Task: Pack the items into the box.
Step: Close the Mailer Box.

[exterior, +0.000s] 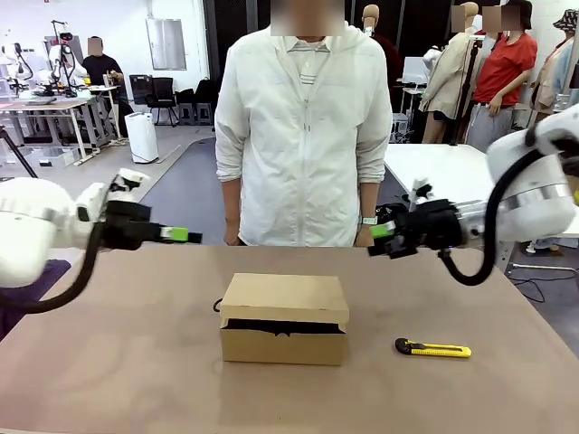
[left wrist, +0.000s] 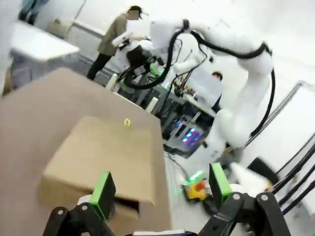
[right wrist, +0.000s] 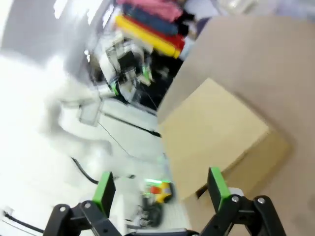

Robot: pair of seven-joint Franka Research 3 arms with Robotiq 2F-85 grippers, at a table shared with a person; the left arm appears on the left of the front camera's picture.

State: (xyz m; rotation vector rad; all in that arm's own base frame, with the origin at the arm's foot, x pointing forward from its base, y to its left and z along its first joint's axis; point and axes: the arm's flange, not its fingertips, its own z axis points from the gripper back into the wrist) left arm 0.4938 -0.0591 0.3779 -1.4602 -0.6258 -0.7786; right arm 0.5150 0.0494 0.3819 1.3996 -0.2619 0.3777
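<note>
Where the brown table (exterior: 109,362) spreads, the box (exterior: 284,318) sits not quite shut

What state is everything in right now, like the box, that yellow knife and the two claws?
Box: flap lid down, not fully shut, dark gap along its front.
Utility knife: flat on the table, right of the box.
Left gripper: open, empty, above the table.
Right gripper: open, empty, above the table.

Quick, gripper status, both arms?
Left gripper: open, holding nothing.
Right gripper: open, holding nothing.
</note>
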